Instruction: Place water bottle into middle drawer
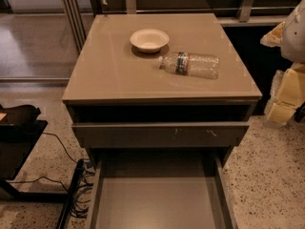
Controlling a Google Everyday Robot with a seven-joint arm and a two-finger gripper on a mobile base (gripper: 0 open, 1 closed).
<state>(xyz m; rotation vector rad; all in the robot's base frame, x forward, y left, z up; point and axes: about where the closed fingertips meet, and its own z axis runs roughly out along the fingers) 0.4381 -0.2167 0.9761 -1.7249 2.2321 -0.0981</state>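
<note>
The water bottle (pixel 190 64) lies on its side on the cabinet top (pixel 109 70), cap pointing left, just right of the white bowl. It is clear and crinkled with a dark label band. The middle drawer (pixel 157 202) is pulled out at the bottom of the view, with a plain flat bottom and nothing in it. My gripper (pixel 285 97) shows as pale yellow parts at the right edge, beside the cabinet's right front corner, apart from the bottle and well above the cabinet top.
A white bowl (pixel 149 39) stands on the cabinet top behind the bottle. The drawer above (pixel 162 133), with pale scratch marks on its front, sticks out slightly. A black stand (pixel 19 128) and cables (pixel 78 185) are on the floor at left.
</note>
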